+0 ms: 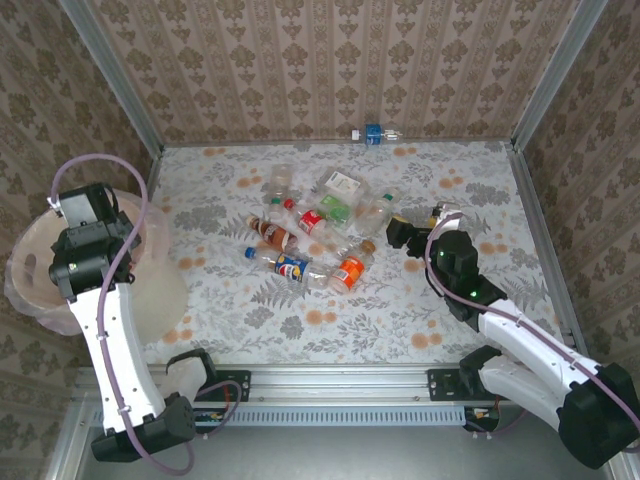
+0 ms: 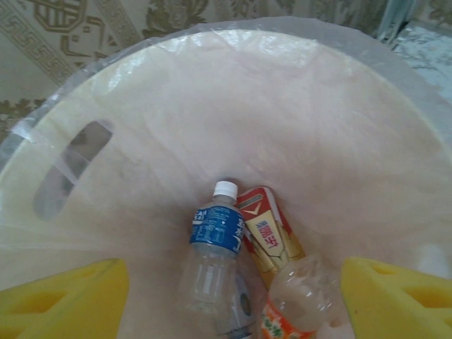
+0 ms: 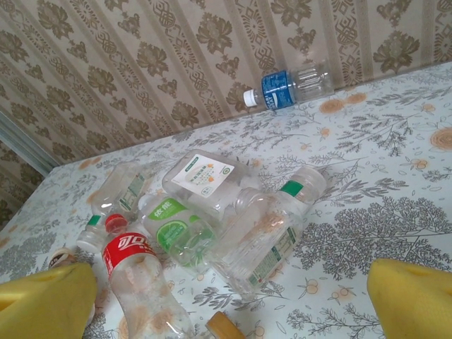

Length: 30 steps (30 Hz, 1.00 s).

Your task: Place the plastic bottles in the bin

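Peach bin [image 2: 212, 106] holds blue-labelled bottle [image 2: 215, 244], perhaps three; left gripper [image 2: 234, 272] and right gripper [image 3: 233, 275] gape empty.

peach bin [image 1: 30, 240], bag-lined, stood upright at left. inside, lying touching: white-capped blue-label bottle [image 2: 215, 244], red-gold label bottle [image 2: 268, 236], orange-label bottle [image 2: 300, 300]. loose bottles [image 1: 312, 221] clustered mid-table on their sides; blue-label stray [image 1: 375, 134] lay by far wall.

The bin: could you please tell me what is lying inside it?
In the bin lie a blue-label bottle, a red-and-gold container and an orange-label bottle. A fourth bottle shows partly under the blue one. The yellow fingers hide its near corners.
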{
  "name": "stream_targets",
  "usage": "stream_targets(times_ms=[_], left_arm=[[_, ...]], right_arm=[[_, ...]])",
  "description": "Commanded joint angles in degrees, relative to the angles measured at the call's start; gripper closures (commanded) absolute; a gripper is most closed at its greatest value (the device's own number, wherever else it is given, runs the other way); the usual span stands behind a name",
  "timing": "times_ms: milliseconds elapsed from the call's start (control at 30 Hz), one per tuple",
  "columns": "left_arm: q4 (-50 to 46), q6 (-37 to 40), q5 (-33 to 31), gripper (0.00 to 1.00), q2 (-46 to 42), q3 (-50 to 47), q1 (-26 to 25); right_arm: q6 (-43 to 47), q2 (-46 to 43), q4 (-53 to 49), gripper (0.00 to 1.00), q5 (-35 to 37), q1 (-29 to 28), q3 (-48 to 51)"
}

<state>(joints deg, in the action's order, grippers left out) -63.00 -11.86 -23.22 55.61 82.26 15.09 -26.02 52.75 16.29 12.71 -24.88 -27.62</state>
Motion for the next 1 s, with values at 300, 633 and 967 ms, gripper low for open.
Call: stream_targets(times_ms=[300, 633, 967], left_arm=[[0.8, -1.1, 9.2, 0.10, -0.9, 2.0, -2.3], [5.2, -3.0, 18.6, 0.02, -4.0, 3.5, -8.4], [17.4, -7.3, 29.7, 0.00, -3.4, -1.5, -25.3]], right_arm=[[-1.9, 3.2, -1.8, 0.00, -3.8, 0.4, -1.9], [-9.3, 8.0, -9.9, 0.00, -4.4, 0.4, -5.8], [-30.1, 11.5, -21.1, 0.00, -12.4, -2.6, -7.0]])
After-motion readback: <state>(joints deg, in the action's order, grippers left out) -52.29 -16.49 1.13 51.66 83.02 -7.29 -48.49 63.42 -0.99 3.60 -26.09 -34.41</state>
